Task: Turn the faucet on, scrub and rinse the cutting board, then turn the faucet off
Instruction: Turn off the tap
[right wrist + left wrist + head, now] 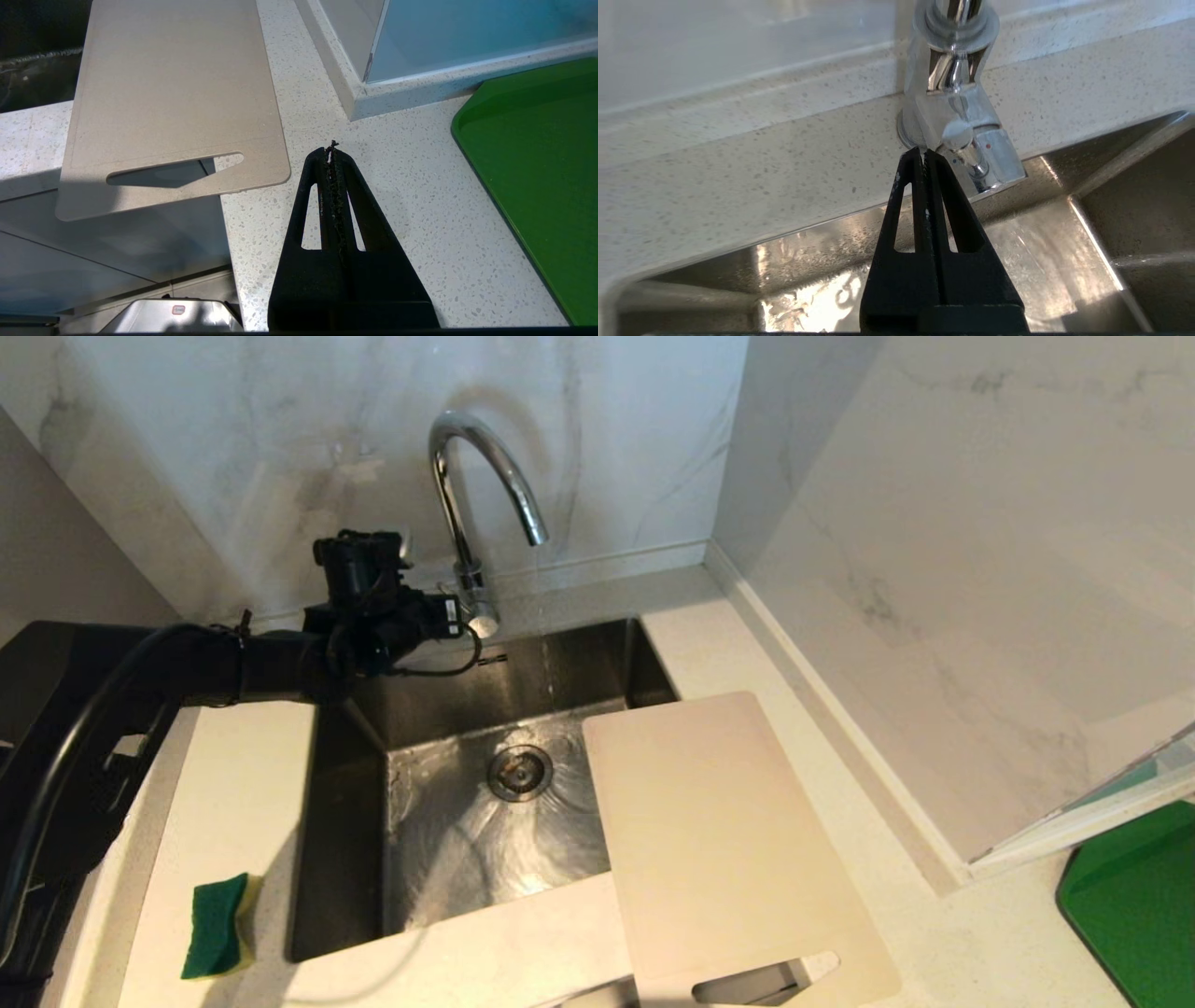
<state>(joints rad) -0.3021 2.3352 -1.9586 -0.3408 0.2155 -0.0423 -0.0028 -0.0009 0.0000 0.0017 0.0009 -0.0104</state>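
cutting board [173, 88], closed right gripper [332, 151], green tray [542, 172]

A: Where does the head view look from?
B: High up, angled down over the sink [448, 821], facing the marble wall; it takes in the faucet [467, 495] and the cutting board [719, 840].
A: And the wrists?
B: The left wrist view sits close behind its gripper [923, 154], right at the faucet's base. The right wrist view looks down on the worktop [397, 186], sharing the cutting board's slotted end and green tray [537, 163] with the head view.
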